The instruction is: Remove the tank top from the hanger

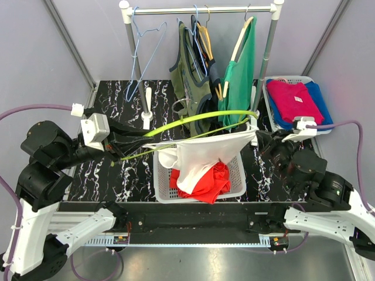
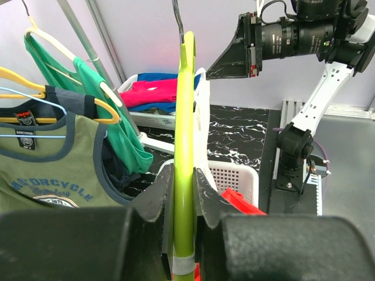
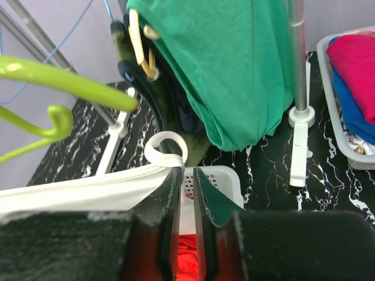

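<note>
My left gripper (image 1: 120, 151) (image 2: 184, 175) is shut on one end of a lime-green hanger (image 1: 199, 120) (image 2: 186, 117), which lies level above the table. A white tank top (image 1: 205, 155) (image 3: 88, 190) hangs from that hanger and stretches across to my right gripper (image 1: 261, 139) (image 3: 187, 175). The right jaws stand a narrow gap apart, and only the basket and its red cloth show between them. The tank top's strap loop (image 3: 166, 147) curls over the tip of the left finger (image 3: 170, 193), outside the gap. The hanger's other end and the curled tip of its lower bar hang upper left in the right wrist view.
A white basket (image 1: 158, 187) with red cloth (image 1: 214, 178) sits under the tank top. Behind it stands a clothes rail (image 1: 202, 10) with an olive top, a green top (image 1: 240, 82) and bare hangers. A second basket (image 1: 286, 78) of pink and blue clothes is at the back right.
</note>
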You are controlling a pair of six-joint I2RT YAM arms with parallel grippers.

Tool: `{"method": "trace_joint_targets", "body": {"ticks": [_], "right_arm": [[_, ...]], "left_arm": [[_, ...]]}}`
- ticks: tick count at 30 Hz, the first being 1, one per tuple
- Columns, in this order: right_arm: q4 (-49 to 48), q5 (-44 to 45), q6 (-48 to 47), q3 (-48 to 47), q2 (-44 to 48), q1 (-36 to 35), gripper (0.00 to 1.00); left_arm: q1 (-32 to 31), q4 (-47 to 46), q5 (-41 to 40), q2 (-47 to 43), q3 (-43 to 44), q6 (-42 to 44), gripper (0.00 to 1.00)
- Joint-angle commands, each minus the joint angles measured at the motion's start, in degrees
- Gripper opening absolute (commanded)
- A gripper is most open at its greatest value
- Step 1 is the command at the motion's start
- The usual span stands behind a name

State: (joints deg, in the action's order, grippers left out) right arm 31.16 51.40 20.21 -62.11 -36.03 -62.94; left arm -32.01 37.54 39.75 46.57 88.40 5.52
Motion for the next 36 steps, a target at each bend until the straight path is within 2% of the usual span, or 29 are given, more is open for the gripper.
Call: {"method": "trace_joint_targets", "body": {"ticks": [1,4,6,7,8,9,11,14,23,29,36], "right_arm": [[3.1,-3.1,1.8,1.3,-4.5,0.5,0.19],[1.5,-8.3,1.2,1.5,-7.4,0.4,0.23],[0.5,-11.7,0.7,1.3,-8.4,0.4,0.3],[0.0,-13.1,-0.3,1.0,-9.0,0.5,0.37],[-0.7,-15.6,-0.6,0.9,-9.1,0.4,0.52],[-0.8,-16.4,-0.7,0.8,-9.3,0.4,0.55],[-1.4,-17.9,-1.1,0.2,-9.6,0.4,0.68],[-4.2,-20.6,-2.7,-0.1,-8.9,0.5,0.78],[-19.7,-28.4,-4.5,-0.4,-11.3,0.5,0.83],[-33.3,-32.1,-1.5,1.4,-17.4,0.4,0.83],[-41.4,-33.3,4.3,3.8,-19.4,0.5,0.83]], "left_arm": [[0.4,-5.9,0.9,-0.5,2.0,-1.5,0.0],[0.3,-7.1,-0.8,-0.3,1.2,-1.5,0.0],[0.4,-7.6,-2.6,-0.2,0.4,-1.7,0.0],[0.4,-8.4,-3.1,-0.1,-0.2,-2.0,0.0],[0.5,-9.1,-4.1,-0.1,-0.9,-2.9,0.0],[0.5,-9.8,-5.3,-0.2,-1.6,-3.4,0.0],[0.5,-12.0,-6.7,-0.2,-3.1,-4.9,0.0],[0.5,-14.1,-7.1,0.5,-4.3,-7.7,0.0],[0.5,-17.9,-6.6,2.5,-5.3,-13.3,0.0],[1.1,-19.6,-6.2,1.7,-6.4,-16.6,0.0],[1.2,-19.9,-5.5,0.9,-6.2,-17.0,0.0]]}}
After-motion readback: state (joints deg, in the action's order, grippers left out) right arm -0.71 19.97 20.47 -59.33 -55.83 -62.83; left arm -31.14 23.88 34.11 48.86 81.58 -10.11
